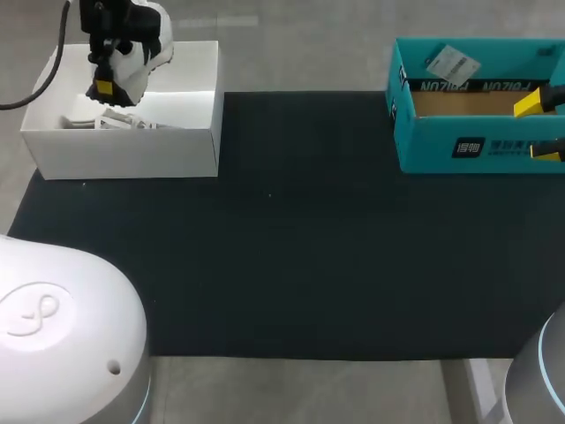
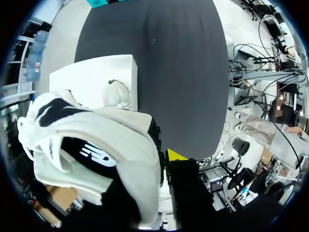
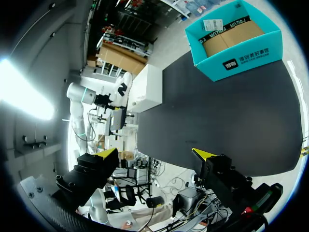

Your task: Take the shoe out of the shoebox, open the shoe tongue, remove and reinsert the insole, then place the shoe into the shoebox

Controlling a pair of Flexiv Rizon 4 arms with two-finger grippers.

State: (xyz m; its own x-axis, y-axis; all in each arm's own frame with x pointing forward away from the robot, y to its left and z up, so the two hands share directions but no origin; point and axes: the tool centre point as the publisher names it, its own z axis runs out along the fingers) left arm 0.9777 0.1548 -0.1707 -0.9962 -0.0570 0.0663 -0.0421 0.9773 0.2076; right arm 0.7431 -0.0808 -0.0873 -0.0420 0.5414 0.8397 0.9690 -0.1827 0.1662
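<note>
Step in hand: the first one, as I judge it. The sneaker (image 1: 141, 53) is lifted out above the white shoebox (image 1: 124, 150) but not yet set down anywhere.
Next move: carry the sneaker up and over the shoebox's right or near wall and lower it to the mat, sole down, where the second claw can reach the tongue.
Open room: the black mat (image 1: 291, 247) in front of and to the right of the shoebox is the widest free stretch for a landing.
Shoebox edges: its near and right walls stand upright between sneaker and mat, so the sole has to pass above their rims.
Inside the shoebox: something pale and crumpled (image 1: 115, 122) lies on its floor under the sneaker. I cannot tell what it is.
Sneaker: white with black patches, hanging over the shoebox's far left part.
Left claw (image 1: 106, 84): clamped on the sneaker's upper. In the wrist view one yellow tip shows beside the shoe and the other is hidden by it.
Right claw (image 3: 155, 154): spread wide, nothing between its tips, well to the right of the shoebox at the teal box (image 1: 441, 146).
</note>
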